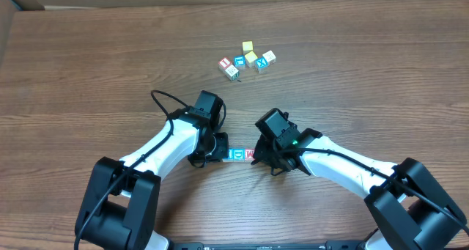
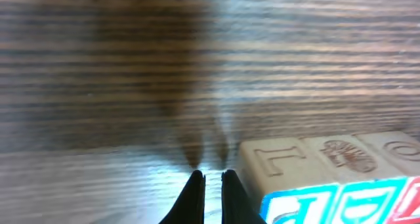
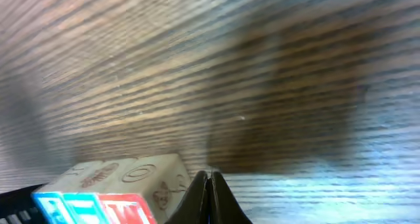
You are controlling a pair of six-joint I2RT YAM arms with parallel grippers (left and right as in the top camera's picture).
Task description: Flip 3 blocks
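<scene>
Blocks (image 1: 240,155) sit in a row on the table (image 1: 110,74), between two claws. The left claw (image 2: 211,176) and right claw (image 3: 209,176) are both pinched together, holding nothing. A crooked push could make the row buckle and scatter.

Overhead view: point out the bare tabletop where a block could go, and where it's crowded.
Bare tabletop lies left of the cube cluster beyond the left arm, right of it above the right arm, and in the strip between cluster and pincers. Crowded: the block row, flanked by the left pincer and right pincer.
</scene>
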